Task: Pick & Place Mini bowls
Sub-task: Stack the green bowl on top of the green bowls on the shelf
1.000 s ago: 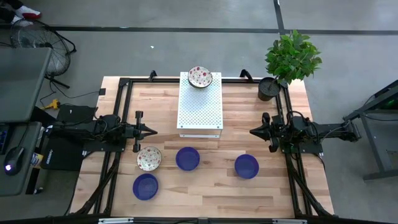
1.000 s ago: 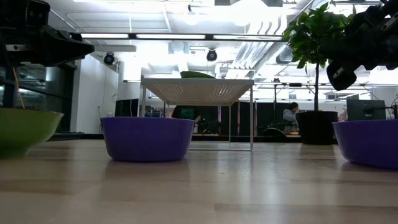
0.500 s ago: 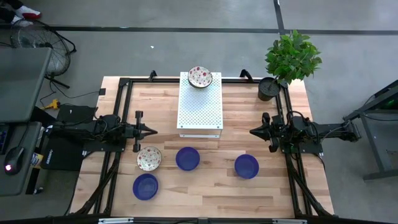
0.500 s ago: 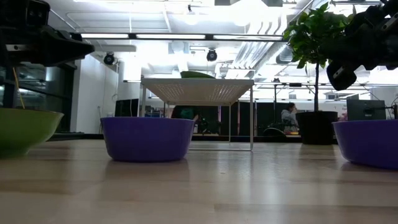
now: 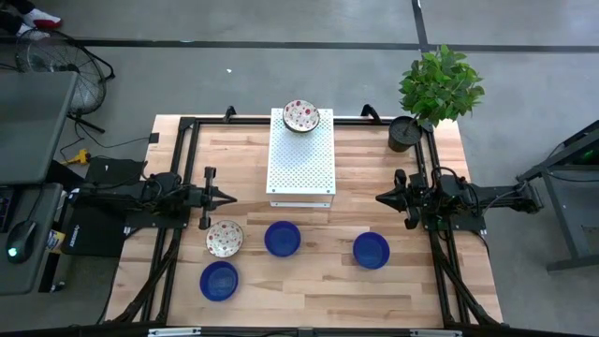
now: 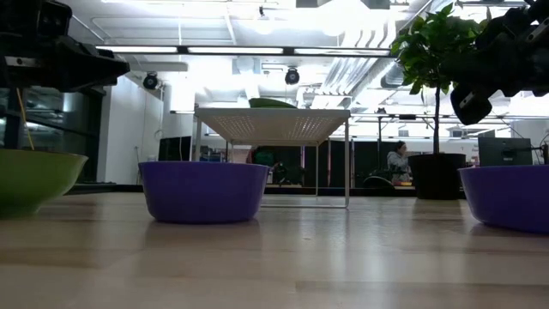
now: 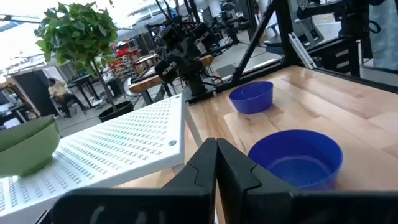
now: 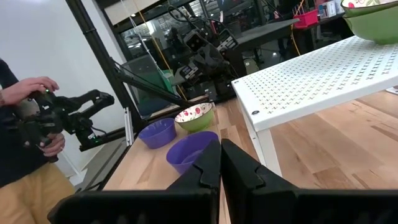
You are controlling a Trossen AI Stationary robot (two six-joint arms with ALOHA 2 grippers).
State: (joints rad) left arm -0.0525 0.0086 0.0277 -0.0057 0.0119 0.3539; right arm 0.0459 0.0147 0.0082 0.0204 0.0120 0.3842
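Two dark, matte black jointed arms with black cabling, each tipped with a tapered two-finger claw.

Overhead, table-level, two wrist views — shared table (image 5: 318, 281)

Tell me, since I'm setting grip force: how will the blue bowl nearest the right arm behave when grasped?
The blue bowl looks glossy, so probably slippery. Its wide, low shape suggests it resists tipping. Likely rigid, possibly fragile.

- Grey concrete floor (image 5: 281, 75) around the wooden tabletop (image 5: 309, 281)
- Potted plant (image 5: 438, 86) at one corner
- Floor fan (image 5: 56, 61) nearby
- Bright ceiling lights (image 6: 257, 17)
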